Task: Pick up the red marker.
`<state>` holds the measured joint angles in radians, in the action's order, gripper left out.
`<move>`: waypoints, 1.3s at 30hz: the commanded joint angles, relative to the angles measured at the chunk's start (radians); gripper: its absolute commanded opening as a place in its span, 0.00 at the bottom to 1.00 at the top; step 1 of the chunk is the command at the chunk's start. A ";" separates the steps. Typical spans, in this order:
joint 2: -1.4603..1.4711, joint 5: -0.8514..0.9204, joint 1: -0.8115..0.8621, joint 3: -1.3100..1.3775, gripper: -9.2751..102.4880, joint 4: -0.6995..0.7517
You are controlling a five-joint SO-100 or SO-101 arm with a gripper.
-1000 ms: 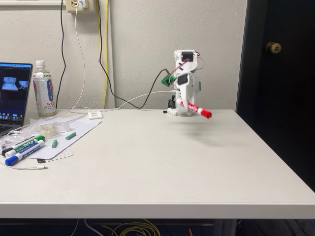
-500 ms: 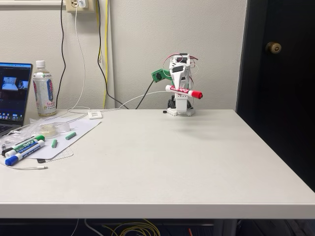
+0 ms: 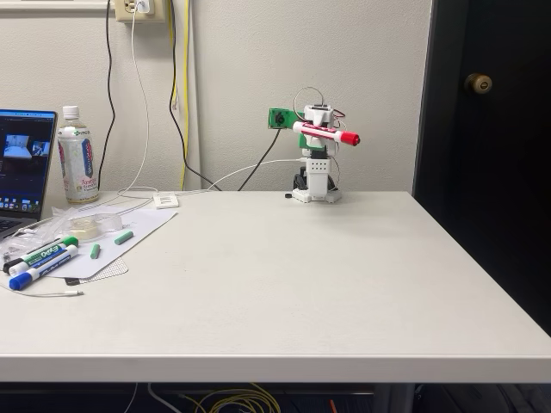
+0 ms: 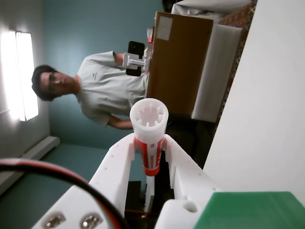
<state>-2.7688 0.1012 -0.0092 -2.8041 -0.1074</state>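
The fingers [image 4: 125,160] are closed narrowly around the red marker [image 3: 325,133], one on each side of its barrel, as the wrist view shows: the marker's ribbed end [image 4: 149,114] points toward the camera and its red label sits between the two white fingers. In the fixed view the marker lies nearly level across the top of the folded arm [image 3: 317,163], red cap to the right, well above the surface [image 3: 284,284] and back near the wall.

Judged from this, the pick itself looks done, and the step in hand is only to hold the marker aloft. To do that well, the grip wants steady pressure: the barrel is smooth and round, and it is clamped near one end, so the long capped part overhangs and could pivot or slide if the squeeze loosens. Any move of the arm should be slow, without wrist rolls that tip the cap downward. It should also stay clear of the cables [image 3: 250,172] trailing behind the base.

The green marker [image 3: 49,253] and blue marker [image 3: 39,269] lie together at the left edge of the surface, near a bottle [image 3: 77,157] and a laptop [image 3: 24,168], well apart from the arm. A person [image 4: 95,88] stands in the background of the wrist view.
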 commanded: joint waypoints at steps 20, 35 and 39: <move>-0.015 -0.026 -0.005 0.025 0.08 0.054; -0.009 -0.014 -0.006 0.064 0.08 0.206; -0.011 -0.017 -0.008 0.064 0.08 0.218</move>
<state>-2.7642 0.0813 -0.0138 -2.8087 0.1043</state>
